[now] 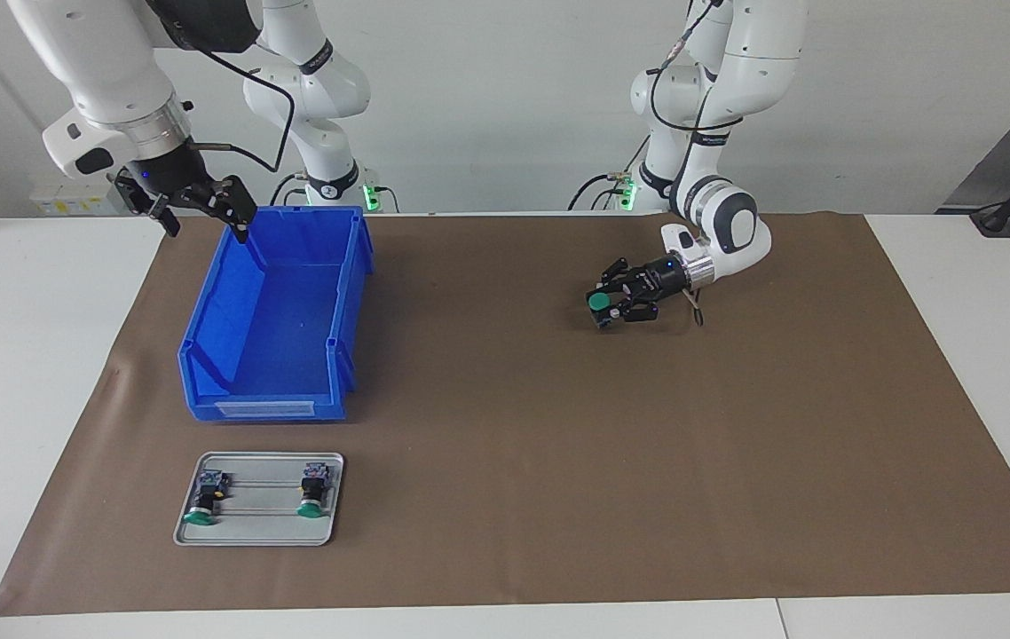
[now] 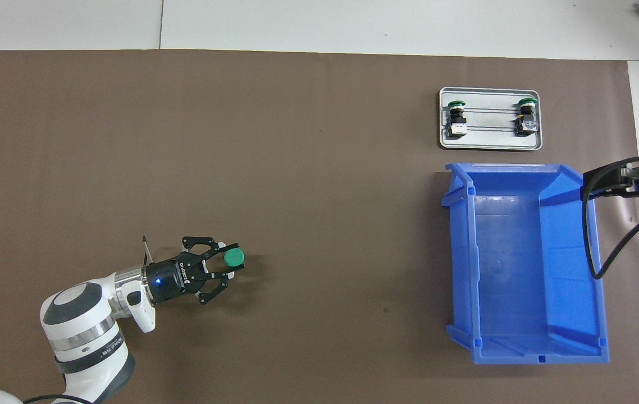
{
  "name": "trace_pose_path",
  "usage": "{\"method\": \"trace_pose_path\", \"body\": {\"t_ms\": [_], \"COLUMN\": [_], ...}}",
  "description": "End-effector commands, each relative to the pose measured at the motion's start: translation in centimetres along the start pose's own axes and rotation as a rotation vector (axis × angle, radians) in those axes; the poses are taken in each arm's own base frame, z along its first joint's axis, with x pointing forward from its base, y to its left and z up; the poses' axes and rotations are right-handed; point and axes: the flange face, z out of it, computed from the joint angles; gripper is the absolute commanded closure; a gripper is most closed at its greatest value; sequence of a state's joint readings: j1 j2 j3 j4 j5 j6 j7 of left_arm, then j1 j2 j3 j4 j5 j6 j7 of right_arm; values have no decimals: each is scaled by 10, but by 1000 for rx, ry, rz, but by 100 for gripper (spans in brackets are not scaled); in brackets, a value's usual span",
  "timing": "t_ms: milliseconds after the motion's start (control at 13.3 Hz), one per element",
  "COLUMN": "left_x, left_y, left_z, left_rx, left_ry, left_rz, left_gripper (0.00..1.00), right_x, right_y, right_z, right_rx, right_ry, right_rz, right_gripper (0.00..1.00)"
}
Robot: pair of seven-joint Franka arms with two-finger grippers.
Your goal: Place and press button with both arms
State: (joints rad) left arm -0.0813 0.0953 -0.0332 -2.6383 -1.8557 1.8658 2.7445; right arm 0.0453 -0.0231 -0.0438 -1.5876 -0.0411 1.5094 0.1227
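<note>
Toward the left arm's end of the brown mat, well apart from the blue bin, the left gripper clamps the button, green cap upward, low over the mat. Over the bin's rim, the right gripper waits, jaws wide open. Beside the bin, farther from the robots, a metal tray holds two like buttons.

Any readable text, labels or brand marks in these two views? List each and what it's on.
Left end effector body: white lettering, too small to read.
Left arm wrist ring: small print, too blurred to read.
Blue bin front label strip: blank or unreadable.
Metal tray, buttons: no text visible.
</note>
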Motion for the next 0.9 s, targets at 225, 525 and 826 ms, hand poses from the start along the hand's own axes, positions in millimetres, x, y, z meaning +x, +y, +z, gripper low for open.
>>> {"method": "trace_pose_path", "body": {"t_ms": [225,525,826], "left_x": [-3,-5,-7], "left_y": [15,17,10], "left_z": [-11,-13,-25], "left_rx": [23,6,5], "left_ry": [18,4,-10], "left_rz": [90,93,98], "left_gripper": [100,100,14], "right_x": [-4,-4,-4], "right_y": [3,3,5], "right_z": [1,1,2], "right_rx": [-13,-12,13], "right_ry": [3,3,13], "right_rz": [1,2,24], "right_gripper": [0,0,0]}}
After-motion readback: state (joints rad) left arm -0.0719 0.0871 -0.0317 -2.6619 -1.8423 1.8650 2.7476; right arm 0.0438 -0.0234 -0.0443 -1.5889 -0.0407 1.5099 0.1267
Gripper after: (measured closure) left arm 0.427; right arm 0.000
